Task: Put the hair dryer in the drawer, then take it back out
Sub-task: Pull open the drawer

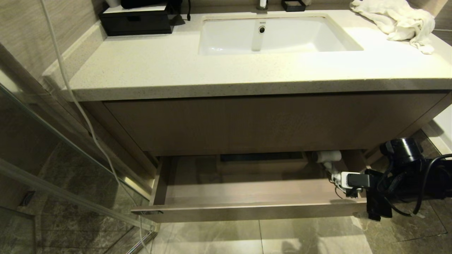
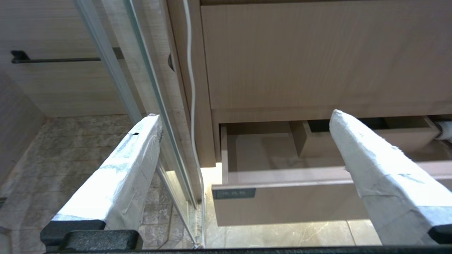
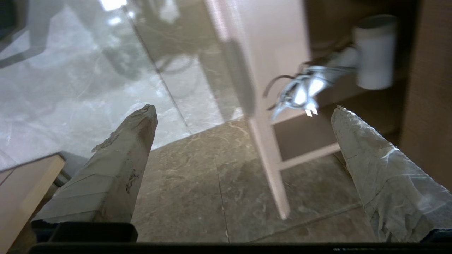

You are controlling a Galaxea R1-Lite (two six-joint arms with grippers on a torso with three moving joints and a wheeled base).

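Small white hair dryer with cord-wound handle: lodged in the pulled-out light-brown wood-grain drawer, ahead of the empty right gripper, jaws spread wide.

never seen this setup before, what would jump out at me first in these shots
The wide, shallow light-brown wood-grain drawer stands pulled open beneath the pale stone vanity counter. A small white hair dryer lies at the drawer's rear right corner. The right end effector hangs open just outside that end, empty; a crumpled white towel lies on the counter's right.
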